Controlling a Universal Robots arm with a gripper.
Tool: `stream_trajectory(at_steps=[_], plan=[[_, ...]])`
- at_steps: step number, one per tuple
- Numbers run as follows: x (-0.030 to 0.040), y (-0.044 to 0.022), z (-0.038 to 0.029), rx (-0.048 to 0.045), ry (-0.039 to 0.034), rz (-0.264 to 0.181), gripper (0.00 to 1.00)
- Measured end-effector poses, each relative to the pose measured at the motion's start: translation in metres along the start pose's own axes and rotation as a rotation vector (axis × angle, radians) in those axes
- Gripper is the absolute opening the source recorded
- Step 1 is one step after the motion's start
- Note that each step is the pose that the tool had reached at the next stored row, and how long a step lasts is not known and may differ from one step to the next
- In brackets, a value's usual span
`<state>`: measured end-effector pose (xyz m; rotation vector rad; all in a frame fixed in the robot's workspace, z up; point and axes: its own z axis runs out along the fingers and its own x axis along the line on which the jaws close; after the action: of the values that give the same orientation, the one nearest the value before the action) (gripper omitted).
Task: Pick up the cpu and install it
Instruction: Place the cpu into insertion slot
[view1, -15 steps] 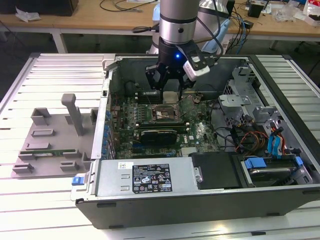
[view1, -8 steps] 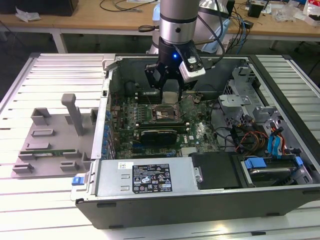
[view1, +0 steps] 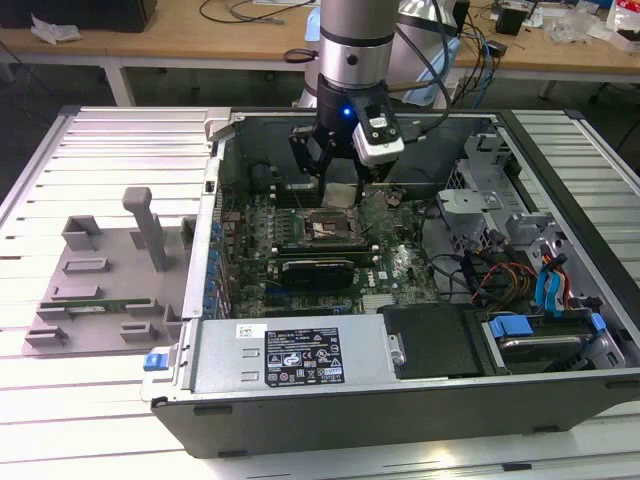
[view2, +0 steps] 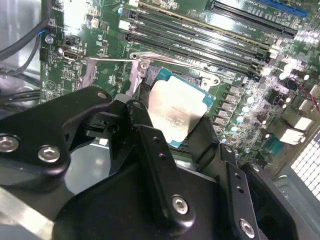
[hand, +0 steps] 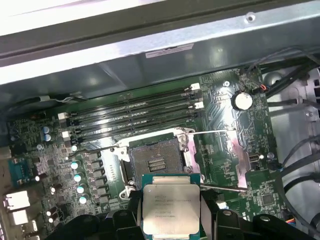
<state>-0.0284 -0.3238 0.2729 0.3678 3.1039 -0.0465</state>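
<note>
My count: one arm (view1: 355, 50), one gripper (view1: 338, 182), one cpu (hand: 171, 207). One open computer case (view1: 420, 405), with one green motherboard (hand: 220, 107) in it. On the board, in the first wrist view, I see one socket (hand: 156, 162), two thin wire levers (hand: 212, 132), four long memory slots (hand: 135, 107) and one round coin cell (hand: 243, 100). Outside the case, exterior view: one grey fixture tray (view1: 60, 290), one green memory stick (view1: 95, 306) on it. One labelled silver box (view1: 290, 355) inside the case.

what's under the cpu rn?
Held in the hand, the cpu hangs over the motherboard by the open socket, whose contact bed lies bare in the first wrist view. The board right beneath the cpu is uncovered.
</note>
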Motion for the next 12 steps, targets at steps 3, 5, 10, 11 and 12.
stream_trajectory(at_steps=[3, 5, 10, 11, 12], plan=[[0.0000, 0.0000, 0.0001, 0.0008, 0.0011, 0.041, 0.55], [0.0000, 0.0000, 0.0002, 0.0016, 0.0022, 0.078, 0.55], [0.0000, 0.0000, 0.0005, 0.0032, 0.0046, 0.164, 0.55], [0.0000, 0.0000, 0.0005, 0.0034, 0.0048, 0.176, 0.55], [0.0000, 0.0000, 0.0006, 0.0037, 0.0051, 0.188, 0.55]])
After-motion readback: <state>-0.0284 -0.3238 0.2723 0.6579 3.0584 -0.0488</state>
